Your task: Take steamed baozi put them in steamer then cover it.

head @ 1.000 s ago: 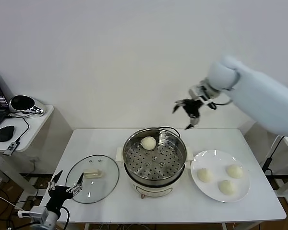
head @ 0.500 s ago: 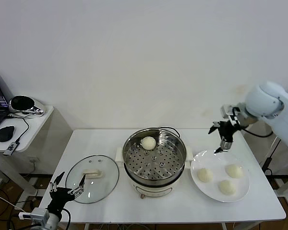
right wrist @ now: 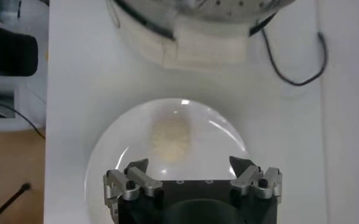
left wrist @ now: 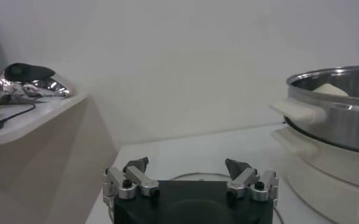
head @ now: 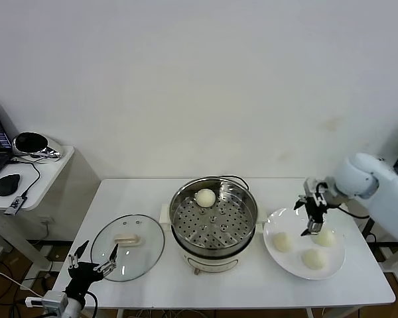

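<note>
One baozi (head: 205,197) lies on the perforated tray at the back of the steamer (head: 214,222). Three baozi (head: 282,242) (head: 324,236) (head: 312,258) lie on the white plate (head: 304,251) at the right. My right gripper (head: 309,217) is open and empty, hovering well above the plate's back part beside the far-right baozi. In the right wrist view one baozi (right wrist: 170,139) lies on the plate ahead of the gripper (right wrist: 189,166). The glass cover (head: 128,246) with its cream handle lies flat left of the steamer. My left gripper (head: 93,255) is open, low at the front left by the cover.
The steamer's black cord (right wrist: 291,58) runs behind it on the white table (head: 152,195). A side table (head: 26,169) at the left holds a mouse, a laptop and a shiny object. In the left wrist view the steamer (left wrist: 334,115) rises at the right.
My right gripper has come down from high behind the steamer to well above the plate at the right. The left gripper has shifted slightly. The baozi, cover and steamer have not moved.
</note>
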Action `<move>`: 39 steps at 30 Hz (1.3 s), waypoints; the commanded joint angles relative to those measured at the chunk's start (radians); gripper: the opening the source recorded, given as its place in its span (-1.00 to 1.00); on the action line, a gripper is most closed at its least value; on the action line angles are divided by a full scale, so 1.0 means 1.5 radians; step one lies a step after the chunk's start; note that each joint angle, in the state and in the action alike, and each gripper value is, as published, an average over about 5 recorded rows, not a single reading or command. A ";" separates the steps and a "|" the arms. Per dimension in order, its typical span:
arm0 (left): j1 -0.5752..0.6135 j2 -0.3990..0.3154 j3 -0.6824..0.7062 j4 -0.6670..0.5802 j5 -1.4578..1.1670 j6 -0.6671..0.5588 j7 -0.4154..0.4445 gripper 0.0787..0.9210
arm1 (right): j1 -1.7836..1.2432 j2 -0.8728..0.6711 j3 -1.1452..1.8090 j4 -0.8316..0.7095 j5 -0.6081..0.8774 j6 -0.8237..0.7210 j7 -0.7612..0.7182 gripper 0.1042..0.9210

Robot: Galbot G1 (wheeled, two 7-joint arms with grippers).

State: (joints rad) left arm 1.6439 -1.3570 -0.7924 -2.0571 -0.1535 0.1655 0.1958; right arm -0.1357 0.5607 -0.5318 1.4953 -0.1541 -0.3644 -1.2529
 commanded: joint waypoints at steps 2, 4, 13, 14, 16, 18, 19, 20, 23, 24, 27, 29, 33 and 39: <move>-0.002 -0.002 0.000 0.007 0.003 0.001 0.002 0.77 | -0.058 0.044 0.024 -0.051 -0.036 0.025 0.020 0.76; -0.004 -0.002 0.001 0.012 0.004 0.002 0.003 0.77 | -0.060 0.057 0.019 -0.066 -0.035 0.025 0.028 0.76; -0.014 -0.001 0.001 0.027 0.003 0.001 0.003 0.77 | -0.067 0.087 0.008 -0.098 -0.037 0.028 0.053 0.76; -0.014 -0.001 0.001 0.028 0.003 0.001 0.003 0.77 | -0.068 0.090 0.008 -0.101 -0.038 0.028 0.056 0.76; -0.015 -0.001 0.002 0.030 0.003 0.001 0.003 0.77 | -0.069 0.096 0.005 -0.106 -0.043 0.030 0.058 0.76; -0.015 -0.001 0.002 0.031 0.004 0.001 0.003 0.77 | -0.070 0.100 0.004 -0.108 -0.050 0.031 0.055 0.76; -0.015 -0.001 0.002 0.031 0.004 0.001 0.003 0.77 | -0.071 0.102 0.003 -0.108 -0.055 0.031 0.051 0.76; -0.014 -0.001 0.002 0.031 0.004 0.001 0.003 0.77 | -0.072 0.103 0.003 -0.108 -0.059 0.031 0.048 0.76; -0.013 0.001 0.001 0.032 0.004 0.000 0.002 0.77 | -0.076 0.107 0.003 -0.112 -0.070 0.032 0.042 0.76; -0.013 0.001 0.001 0.033 0.004 0.000 0.002 0.77 | -0.078 0.109 0.004 -0.114 -0.072 0.032 0.042 0.76; -0.012 0.001 0.001 0.034 0.004 0.000 0.002 0.77 | -0.084 0.114 0.011 -0.123 -0.082 0.033 0.040 0.76; -0.013 0.001 0.002 0.034 0.004 0.000 0.003 0.77 | -0.087 0.117 0.016 -0.129 -0.087 0.034 0.039 0.76; -0.014 0.000 0.004 0.036 0.004 0.000 0.003 0.77 | -0.091 0.122 0.021 -0.137 -0.090 0.034 0.041 0.76; -0.014 0.000 0.004 0.037 0.005 0.000 0.003 0.77 | -0.094 0.130 0.025 -0.150 -0.094 0.036 0.046 0.76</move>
State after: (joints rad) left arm 1.6228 -1.3573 -0.7864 -2.0014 -0.1460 0.1658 0.1999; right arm -0.2729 0.7493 -0.4970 1.2826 -0.2850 -0.3108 -1.1852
